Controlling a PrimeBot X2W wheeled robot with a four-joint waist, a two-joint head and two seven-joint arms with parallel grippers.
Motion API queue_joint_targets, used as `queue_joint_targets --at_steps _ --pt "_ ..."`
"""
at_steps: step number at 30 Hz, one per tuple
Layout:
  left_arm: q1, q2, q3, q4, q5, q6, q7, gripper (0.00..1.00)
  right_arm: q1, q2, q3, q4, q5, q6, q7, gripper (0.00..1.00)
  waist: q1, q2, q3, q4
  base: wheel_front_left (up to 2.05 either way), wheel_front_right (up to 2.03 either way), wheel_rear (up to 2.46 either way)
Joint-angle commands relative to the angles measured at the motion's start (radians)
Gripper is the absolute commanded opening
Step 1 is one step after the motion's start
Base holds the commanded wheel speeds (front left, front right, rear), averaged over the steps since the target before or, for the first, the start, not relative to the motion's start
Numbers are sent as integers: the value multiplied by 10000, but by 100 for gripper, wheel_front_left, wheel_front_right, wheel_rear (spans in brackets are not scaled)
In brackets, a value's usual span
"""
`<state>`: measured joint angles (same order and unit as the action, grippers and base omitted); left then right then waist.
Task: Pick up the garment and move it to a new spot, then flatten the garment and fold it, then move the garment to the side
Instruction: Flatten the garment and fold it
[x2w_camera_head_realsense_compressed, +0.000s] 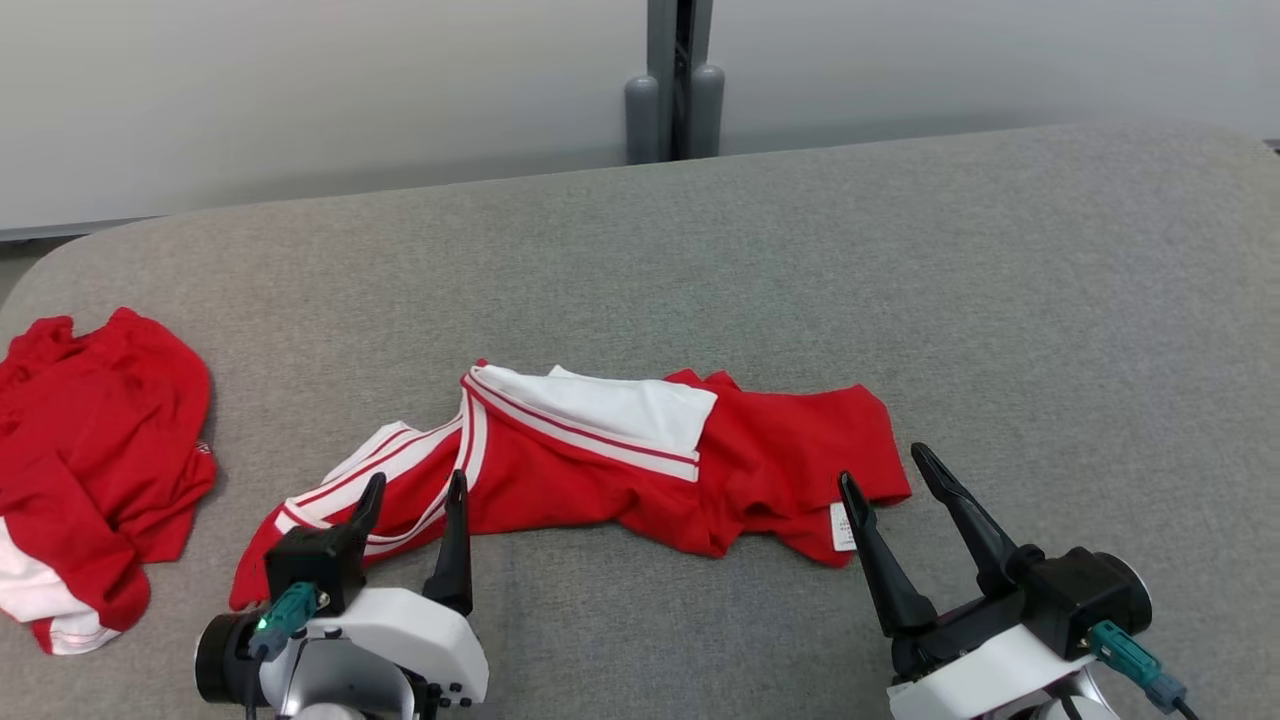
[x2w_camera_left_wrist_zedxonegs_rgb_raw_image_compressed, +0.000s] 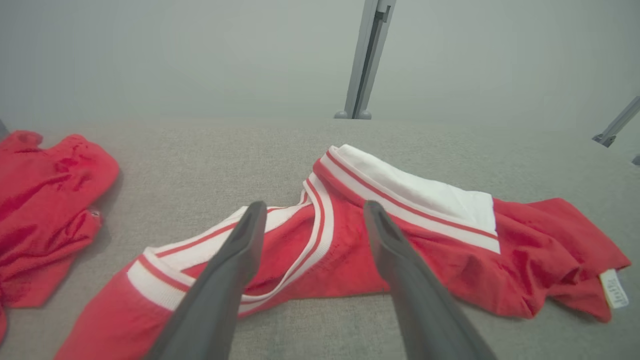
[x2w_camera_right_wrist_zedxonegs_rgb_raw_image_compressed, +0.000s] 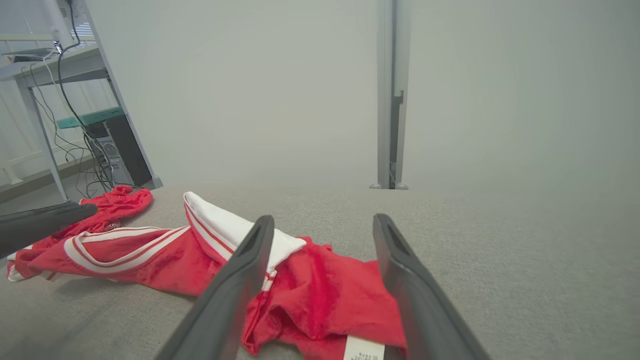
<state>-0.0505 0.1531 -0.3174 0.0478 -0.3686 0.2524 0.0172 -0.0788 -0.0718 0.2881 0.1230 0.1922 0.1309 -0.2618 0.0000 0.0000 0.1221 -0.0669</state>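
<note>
Closest in, the left gripper (x2w_camera_head_realsense_compressed: 418, 478) stands with its two dark fingers spread apart and nothing clamped between them. Their tips hang over the striped left end of the red jersey (x2w_camera_head_realsense_compressed: 600, 470). In the left wrist view the same gripper (x2w_camera_left_wrist_zedxonegs_rgb_raw_image_compressed: 315, 205) frames the white-and-red trim, and the cloth (x2w_camera_left_wrist_zedxonegs_rgb_raw_image_compressed: 440, 250) lies slack on the table. The right gripper (x2w_camera_head_realsense_compressed: 883, 463) is likewise open and empty, its tips just at the jersey's right hem beside the white label (x2w_camera_head_realsense_compressed: 842, 527). In the right wrist view its fingers (x2w_camera_right_wrist_zedxonegs_rgb_raw_image_compressed: 324, 219) straddle the bunched red cloth (x2w_camera_right_wrist_zedxonegs_rgb_raw_image_compressed: 325, 295) with the label (x2w_camera_right_wrist_zedxonegs_rgb_raw_image_compressed: 363, 350) at the bottom edge.

The jersey lies crosswise on the grey fabric-covered table (x2w_camera_head_realsense_compressed: 800, 280), low in the head view and closer to the near side than the far one. It is rumpled, with a white panel folded over its top middle and a white-striped band running out to the lower left.

A second red garment (x2w_camera_head_realsense_compressed: 90, 440) sits crumpled at the table's left side, close to the rounded left corner. A strip of bare grey separates it from the jersey.

Beyond the jersey the surface is bare up to the far edge, which runs below a pale wall. The right half of the table is bare too, out to its rounded far-right corner. A grey upright post (x2w_camera_head_realsense_compressed: 675, 80) stands behind the far edge near the middle.
</note>
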Motion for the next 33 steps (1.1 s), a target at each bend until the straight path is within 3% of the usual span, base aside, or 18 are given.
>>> queue_joint_targets --at_steps 1,15,24,25,26,27,33 --pt "-238 65 11 137 -5 -59 -13 100 -121 -46 -36 31 53 -2 -55 100 0 0 135 -245 0 0 0" --pt "-2819 117 318 3045 -693 -1154 -142 100 -368 51 51 25 121 -2 -55 100 0 0 604 -1336 0 0 0" --pt "-3701 -55 326 4711 -978 -1107 597 100 -435 57 98 -2 178 -2 -55 100 0 0 854 -1593 0 0 0" --pt "-3730 -97 321 4776 -1017 -1109 588 89 -428 57 81 -12 177 -2 -55 100 0 0 866 -1591 0 0 0" --pt "-3756 -115 310 4814 -1022 -1099 555 35 -417 58 53 -20 171 -1 -55 100 0 0 877 -1576 0 0 0" --pt "-3732 -124 291 4836 -1025 -1105 522 0 -392 59 10 -22 155 -1 -55 100 0 0 879 -1543 0 0 0" --pt "-3281 -111 405 4584 -1239 -1247 163 0 -251 75 -43 -7 64 -2 -55 100 0 0 756 -1263 0 0 0"
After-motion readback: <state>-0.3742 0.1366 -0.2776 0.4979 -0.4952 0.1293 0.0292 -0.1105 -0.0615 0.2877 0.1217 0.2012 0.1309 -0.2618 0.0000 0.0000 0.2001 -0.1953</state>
